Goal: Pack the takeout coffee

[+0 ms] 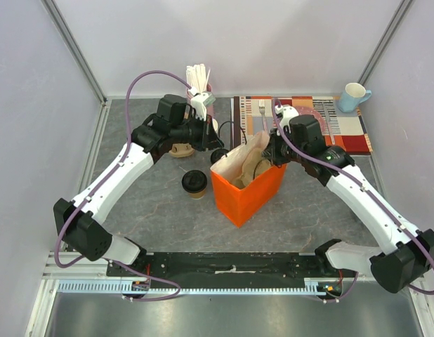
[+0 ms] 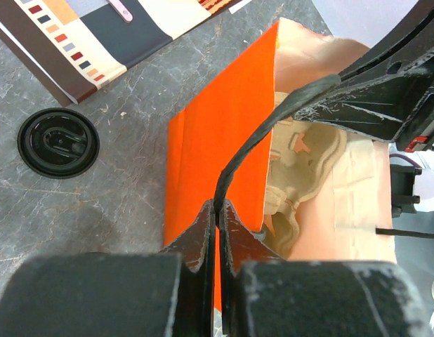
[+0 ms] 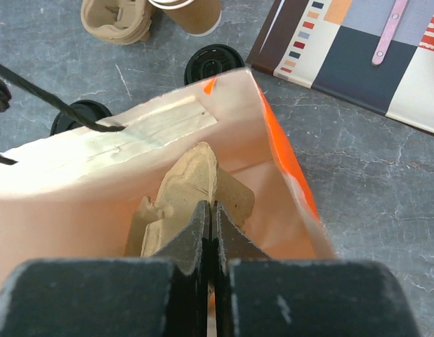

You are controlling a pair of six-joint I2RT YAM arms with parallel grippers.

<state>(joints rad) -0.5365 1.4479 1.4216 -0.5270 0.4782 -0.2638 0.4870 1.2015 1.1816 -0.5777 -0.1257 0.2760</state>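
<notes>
The takeout coffee (image 1: 194, 182) stands upright on the counter, just left of the orange bag (image 1: 253, 193). The left tool (image 2: 217, 207) is clamped on the bag's black handle (image 2: 234, 165); the right tool (image 3: 210, 210) has its jaws together at the right rim, hold unclear. Pull the mouth wide and level so the cup can go in upright.

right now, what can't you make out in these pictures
- Bottom of the orange bag: every view, covered by the cardboard tray inside and the bag's own walls.
- Whether the right gripper holds anything: right wrist view, its shut fingers cover the spot.
- Far end of the handle in the left gripper: left wrist view, lost behind the right arm.
- Inside of the mug: top view, too small.
</notes>
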